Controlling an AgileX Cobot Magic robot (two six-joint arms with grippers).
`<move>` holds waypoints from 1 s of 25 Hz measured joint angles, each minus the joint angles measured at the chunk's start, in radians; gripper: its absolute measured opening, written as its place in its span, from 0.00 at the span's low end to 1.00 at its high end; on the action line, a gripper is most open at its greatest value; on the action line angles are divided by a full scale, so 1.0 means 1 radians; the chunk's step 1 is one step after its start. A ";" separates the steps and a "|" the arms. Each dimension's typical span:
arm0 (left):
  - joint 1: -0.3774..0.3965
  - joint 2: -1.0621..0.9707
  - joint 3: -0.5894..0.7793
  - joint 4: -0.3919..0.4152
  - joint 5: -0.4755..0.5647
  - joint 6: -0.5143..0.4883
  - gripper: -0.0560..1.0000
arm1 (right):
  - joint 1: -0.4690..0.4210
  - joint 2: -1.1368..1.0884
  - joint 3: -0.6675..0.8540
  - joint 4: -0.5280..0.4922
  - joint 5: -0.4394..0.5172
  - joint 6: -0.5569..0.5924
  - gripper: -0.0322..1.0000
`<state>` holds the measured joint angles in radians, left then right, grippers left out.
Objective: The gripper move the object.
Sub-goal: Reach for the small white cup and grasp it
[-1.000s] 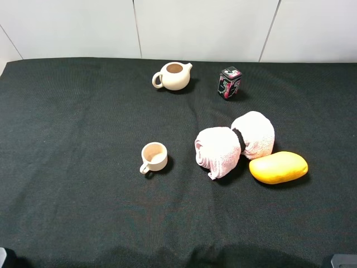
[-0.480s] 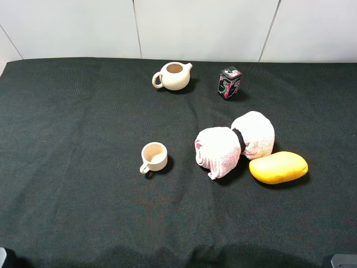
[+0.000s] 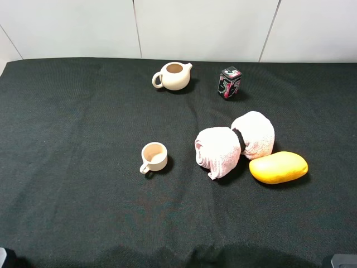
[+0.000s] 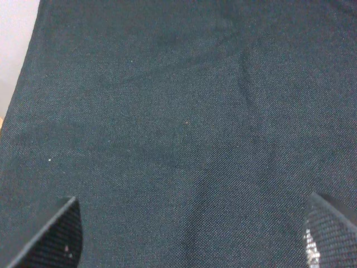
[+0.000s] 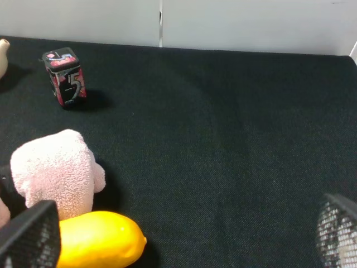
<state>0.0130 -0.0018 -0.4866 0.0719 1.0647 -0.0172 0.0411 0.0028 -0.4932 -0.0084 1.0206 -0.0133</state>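
Left gripper [image 4: 187,237] and right gripper [image 5: 184,237] hang over the worktop [image 3: 67,167] at its near side, jaws wide, holding nothing. Cup [image 3: 154,157] stands upright mid-worktop, left of the towel [image 3: 234,142]; teapot [image 3: 174,76] sits far behind.

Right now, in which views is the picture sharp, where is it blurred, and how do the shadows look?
Exterior high: even light, sharp, no glare; the cup and teapot cast short, soft shadows. Left wrist: only dark cloth, its weave soft; the jaws are blurred at the edge. Right wrist: tin clear, mango slightly soft.
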 joint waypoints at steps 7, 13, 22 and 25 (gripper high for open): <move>0.000 0.000 0.000 0.000 0.000 0.000 0.84 | 0.000 0.000 0.000 0.000 0.000 0.000 0.70; 0.000 0.000 -0.001 0.000 -0.005 -0.001 0.84 | 0.000 0.000 0.000 0.000 0.000 0.000 0.70; 0.000 0.048 -0.030 -0.039 -0.055 -0.017 0.84 | 0.000 0.000 0.000 0.000 0.000 0.000 0.70; 0.000 0.151 -0.033 -0.048 -0.057 -0.017 0.84 | 0.000 0.000 0.000 0.000 0.000 0.000 0.70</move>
<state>0.0130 0.1493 -0.5191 0.0235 1.0079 -0.0345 0.0411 0.0028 -0.4932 -0.0084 1.0206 -0.0133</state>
